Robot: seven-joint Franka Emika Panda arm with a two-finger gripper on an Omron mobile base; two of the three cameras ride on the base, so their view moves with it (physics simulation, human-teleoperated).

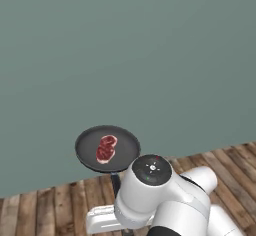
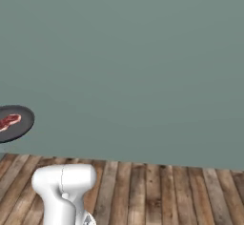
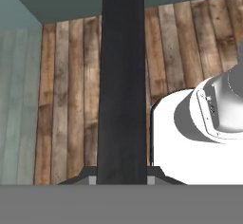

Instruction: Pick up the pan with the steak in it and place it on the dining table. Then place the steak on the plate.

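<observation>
As the arm carries it in the air, the pan hangs level in front of a plain grey-green wall, well above the wooden plank floor. The gripper is closed on the pan's long black handle: in the hand view the handle runs straight up from between the two dark finger tips, which press against it on both sides at the bottom of the picture, with no gap visible between pads and handle. In the left base view the handle goes down from the near edge of the pan and disappears behind the white body of the arm, so the grip itself is hidden there. The steak lies flat inside the pan, near its middle, red with pale marbling, and it touches the black bottom only. In the right base view the pan appears at the far left edge, partly cut off, with the steak in it, against the same wall and above the planks
</observation>
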